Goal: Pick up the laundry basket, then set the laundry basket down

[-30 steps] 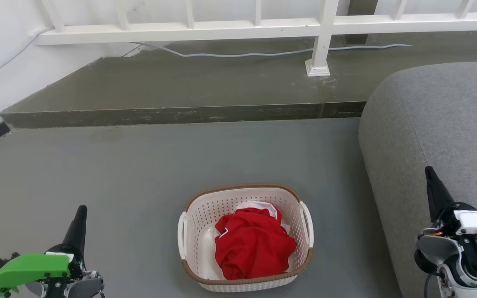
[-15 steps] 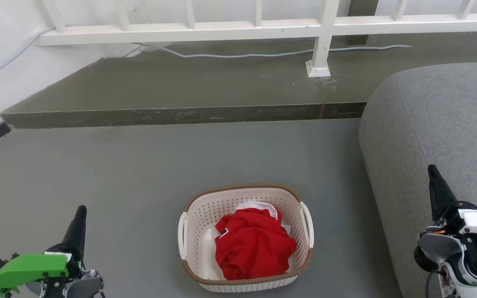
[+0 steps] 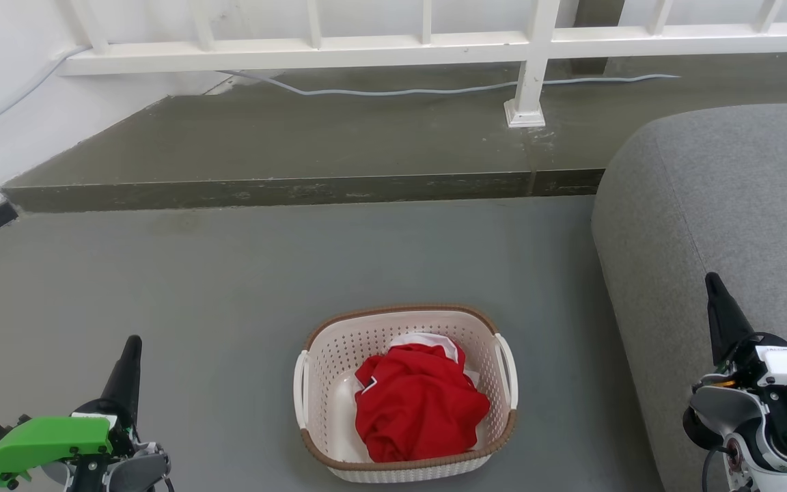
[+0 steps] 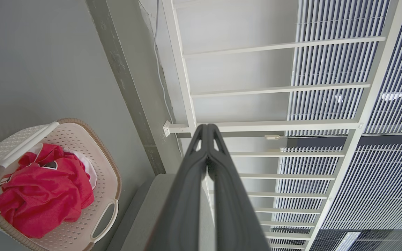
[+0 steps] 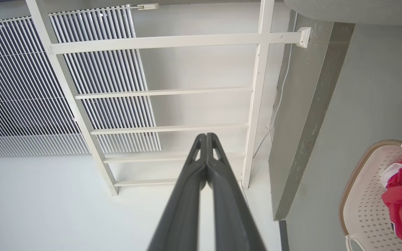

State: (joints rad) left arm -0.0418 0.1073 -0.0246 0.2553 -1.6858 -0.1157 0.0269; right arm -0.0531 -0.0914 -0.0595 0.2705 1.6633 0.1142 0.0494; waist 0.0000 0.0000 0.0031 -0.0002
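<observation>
The left tool has its jaws pressed together on nothing, low at the left. The right tool is likewise closed and empty, beside the sofa. Between them, well apart from both, the basket sits on the floor with a red garment inside.

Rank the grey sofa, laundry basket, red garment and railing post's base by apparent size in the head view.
1. grey sofa, partly cut off by the frame
2. laundry basket
3. red garment inside it
4. railing post's base, which is farthest from the camera and so looks smaller
</observation>
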